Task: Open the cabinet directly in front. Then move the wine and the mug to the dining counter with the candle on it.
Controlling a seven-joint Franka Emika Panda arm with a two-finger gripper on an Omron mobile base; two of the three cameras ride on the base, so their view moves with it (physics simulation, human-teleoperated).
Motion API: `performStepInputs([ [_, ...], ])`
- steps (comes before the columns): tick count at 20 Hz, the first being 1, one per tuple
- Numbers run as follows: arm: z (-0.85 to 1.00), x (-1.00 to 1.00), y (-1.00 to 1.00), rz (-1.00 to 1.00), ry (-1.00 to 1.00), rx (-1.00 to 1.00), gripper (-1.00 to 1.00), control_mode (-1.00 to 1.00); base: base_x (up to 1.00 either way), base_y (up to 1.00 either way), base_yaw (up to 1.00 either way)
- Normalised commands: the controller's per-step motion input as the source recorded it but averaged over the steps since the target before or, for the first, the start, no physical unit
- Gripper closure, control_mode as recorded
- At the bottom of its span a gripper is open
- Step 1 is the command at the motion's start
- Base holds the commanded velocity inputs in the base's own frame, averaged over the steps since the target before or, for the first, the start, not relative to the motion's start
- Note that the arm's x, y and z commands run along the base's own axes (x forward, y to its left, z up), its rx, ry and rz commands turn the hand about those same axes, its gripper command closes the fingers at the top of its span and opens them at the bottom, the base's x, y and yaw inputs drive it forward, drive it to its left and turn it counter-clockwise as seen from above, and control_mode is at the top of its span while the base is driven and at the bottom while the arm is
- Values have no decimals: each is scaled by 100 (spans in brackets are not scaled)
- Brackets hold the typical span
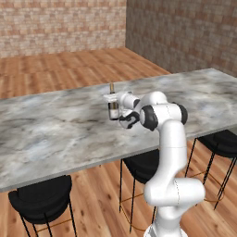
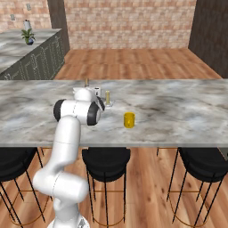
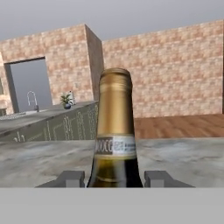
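The wine [image 1: 113, 108], a slim dark bottle with a golden neck, stands upright over the marble dining counter [image 1: 55, 134]. My gripper [image 1: 111, 98] is shut on it at about its shoulder. In the hand view the wine [image 3: 114, 144] rises right in front, with my gripper [image 3: 114, 178] closed around its shoulder. From the right, only the wine's golden neck [image 2: 86, 82] shows above my hand. The pale candle [image 2: 107, 98] stands just right of the hand, and the yellow mug [image 2: 129, 120] sits further right, nearer the front edge. The cabinet is out of view.
Black stools [image 1: 41, 199] [image 2: 106, 158] line the near side of the counter. A low green cabinet run [image 2: 44, 58] with a potted plant [image 2: 27, 35] lies at the far left. Brick walls close the room behind a wooden floor.
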Motion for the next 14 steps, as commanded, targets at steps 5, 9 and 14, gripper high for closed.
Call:
performStepInputs([
  [5,-10,0,0,0,0,0,100,-100,0,0,0],
  [9,0,0,0,0,0,0,100,-100,0,0,0],
  [14,0,0,0,0,0,0,-100,-100,0,0,0],
])
